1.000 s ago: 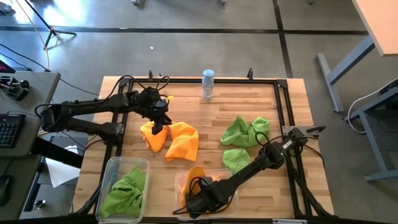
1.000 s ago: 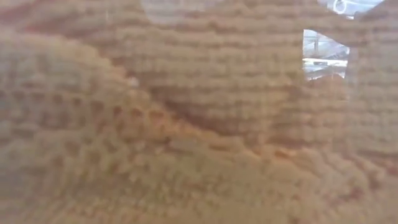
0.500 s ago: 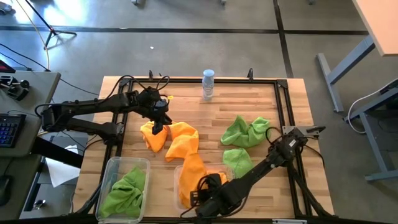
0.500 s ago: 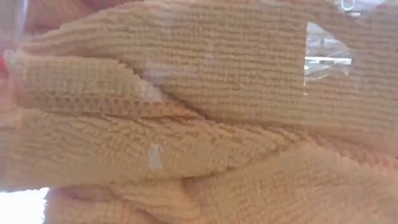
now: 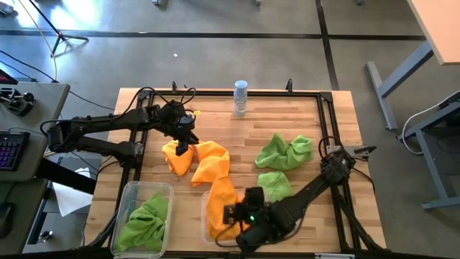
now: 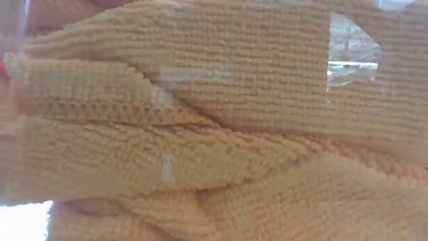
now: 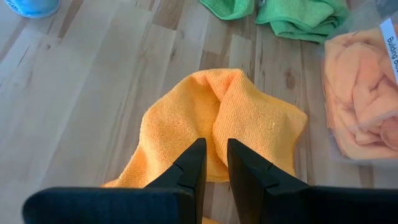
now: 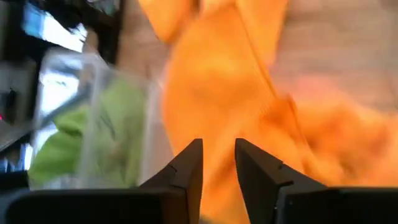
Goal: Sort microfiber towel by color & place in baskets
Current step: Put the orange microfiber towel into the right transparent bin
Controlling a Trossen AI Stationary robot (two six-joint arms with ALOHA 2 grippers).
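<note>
Two orange towels lie at the table's middle, one (image 5: pixel 179 160) under my left gripper (image 5: pixel 184 148), the other (image 5: pixel 211 167) beside it. A third orange towel (image 5: pixel 219 205) lies in the right basket (image 5: pixel 206 232), its far end over the rim; it fills the low view (image 6: pixel 200 134). My right gripper (image 5: pixel 231 214) hovers above it, open (image 8: pixel 219 149). The left basket (image 5: pixel 130 193) holds a green towel (image 5: pixel 147 219). Two green towels (image 5: pixel 284 152) (image 5: pixel 273 185) rest on the table's right half. My left gripper (image 7: pixel 214 155) is nearly shut and empty above the orange towel (image 7: pixel 124 182), coming slanting down from the table's left side. The towel lies on the table.
A small clear bottle (image 5: pixel 240 97) stands at the far edge. A black frame (image 5: pixel 327 129) runs round the tabletop. Bare wood (image 5: pixel 237 137) lies between the orange and the green towels.
My right gripper has risen out of the right basket and tipped less steeply. The orange towel there has spread out: it now lies long in the basket with its far end over the rim.
</note>
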